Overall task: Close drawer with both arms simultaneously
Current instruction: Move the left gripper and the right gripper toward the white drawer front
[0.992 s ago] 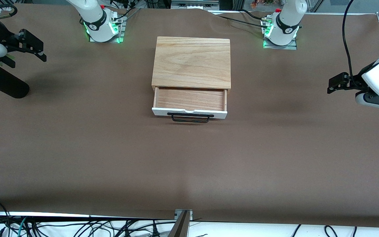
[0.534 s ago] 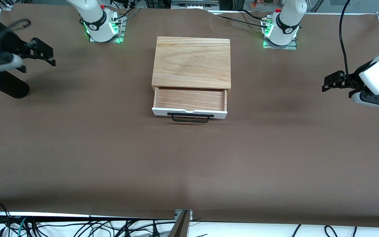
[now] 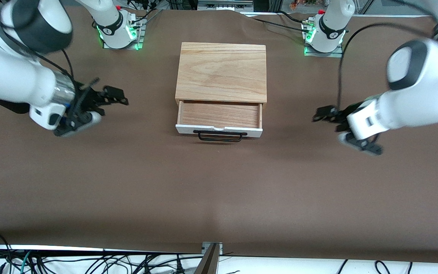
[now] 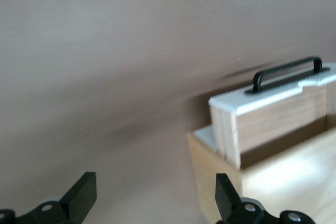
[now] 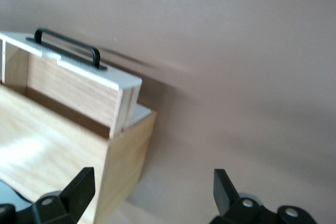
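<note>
Front view: the drawer [image 3: 219, 121] is seen pulled out of the wooden box [image 3: 221, 72], which sits in the middle of the brown tabletop [image 3: 219, 190]. The white front panel [image 3: 219, 131] and the thin black handle [image 3: 219, 136] are turned toward the front camera. The inside of the drawer is bare wood.

The right arm [image 3: 17, 72] is bent high over the tabletop, toward its own end of the table. The right gripper [image 3: 108, 97] is held over the brown cloth, beside the box and apart from it, pointing at the box. In the right wrist view its jaws are spread wide, with nothing between them, and the drawer's corner [image 5: 126, 98] is seen ahead.

The left arm [image 3: 413, 91] is bent the same way at its own end. The left gripper [image 3: 323, 114] is held over the cloth, beside the drawer and not touching it. In the left wrist view its jaws are spread wide too, with nothing held.
</note>
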You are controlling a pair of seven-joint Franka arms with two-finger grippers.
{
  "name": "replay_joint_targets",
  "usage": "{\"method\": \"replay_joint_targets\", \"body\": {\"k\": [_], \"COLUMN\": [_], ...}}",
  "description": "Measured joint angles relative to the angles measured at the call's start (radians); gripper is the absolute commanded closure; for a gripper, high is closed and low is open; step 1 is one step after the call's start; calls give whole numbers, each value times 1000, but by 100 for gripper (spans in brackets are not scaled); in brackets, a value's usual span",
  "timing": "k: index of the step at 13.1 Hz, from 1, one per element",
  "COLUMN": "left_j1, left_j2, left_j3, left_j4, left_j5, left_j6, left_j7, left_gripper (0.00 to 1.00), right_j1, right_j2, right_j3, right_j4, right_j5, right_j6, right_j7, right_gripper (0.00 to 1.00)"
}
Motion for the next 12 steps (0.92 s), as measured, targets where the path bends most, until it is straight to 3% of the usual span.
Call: {"method": "replay_joint_targets", "body": {"k": [3,5,9,12], "left_j1": [-97,-142,-187,-209], "left_j2": [112,155,230,262], "left_j3": [-3,-3,-2,-2], "left_j4": [2,2,4,5], "left_j5": [-71,-182,-345,-380], "left_j6": [196,275,344,379], "left_j7": [-2,-2,1,1], "left_gripper": [0,0,0,0], "right_j1": [81,119,161,178], "right_j2": [132,213,282,312], "right_j3": [2,2,2,2], "right_j4": [-1,1,7,15], "right_j5": [136,234,264,267], "right_j6": [148,226,322,392], "right_j7": [6,15,44,45], "right_gripper": [0,0,0,0]}}
